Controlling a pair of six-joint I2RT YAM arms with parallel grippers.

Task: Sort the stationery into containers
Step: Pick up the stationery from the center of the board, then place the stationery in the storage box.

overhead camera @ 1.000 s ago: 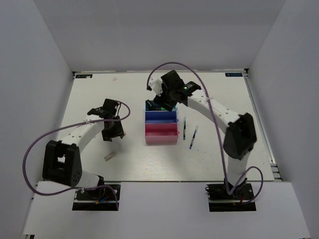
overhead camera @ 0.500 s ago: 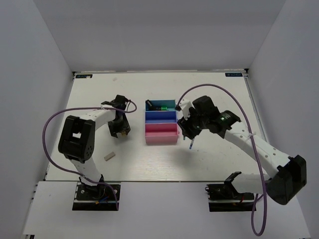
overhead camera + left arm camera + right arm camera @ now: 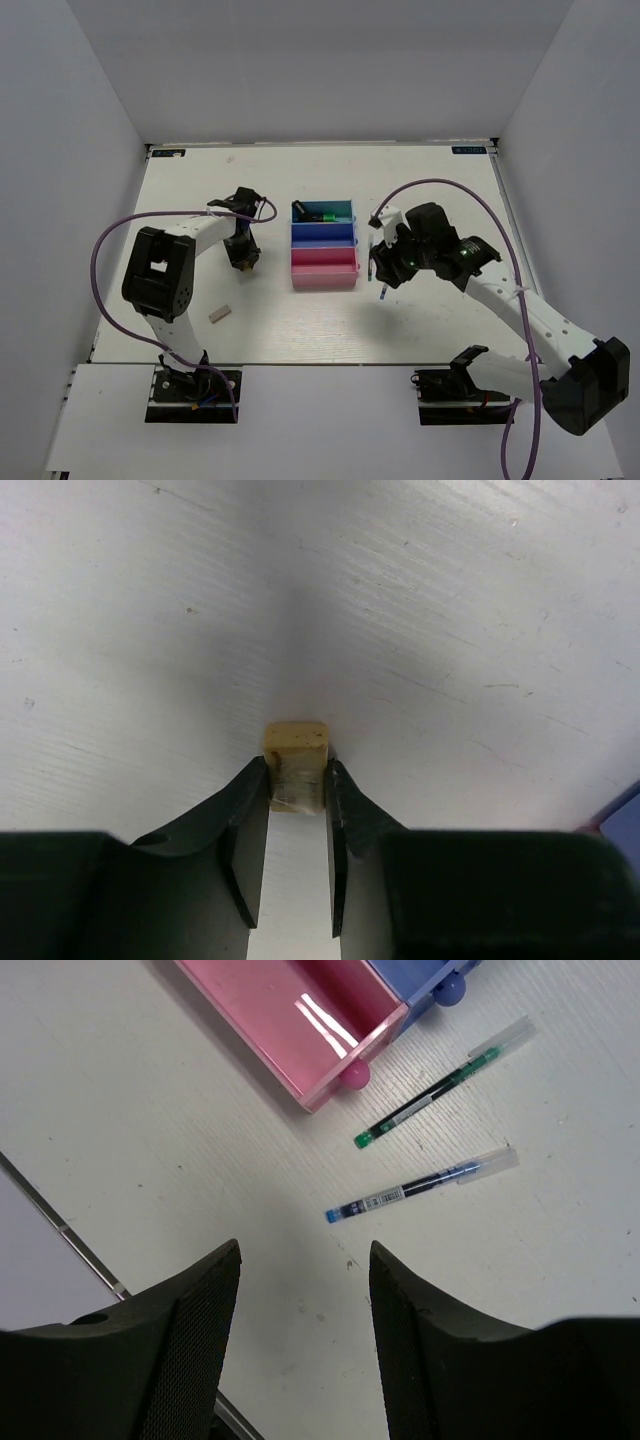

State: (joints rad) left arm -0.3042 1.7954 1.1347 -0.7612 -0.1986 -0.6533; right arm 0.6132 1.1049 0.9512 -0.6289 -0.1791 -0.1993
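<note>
While the left gripper (image 3: 297, 785) clamps a beige eraser (image 3: 296, 742) left of centre, the right gripper (image 3: 305, 1260) gapes.
The blue pen (image 3: 420, 1188) lies just ahead, long axis nearly finger-to-finger, toward the right edge.

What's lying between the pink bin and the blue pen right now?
The green pen lies there, apart from both the pink bin and the blue pen. The right wrist view shows it clearly.
</note>
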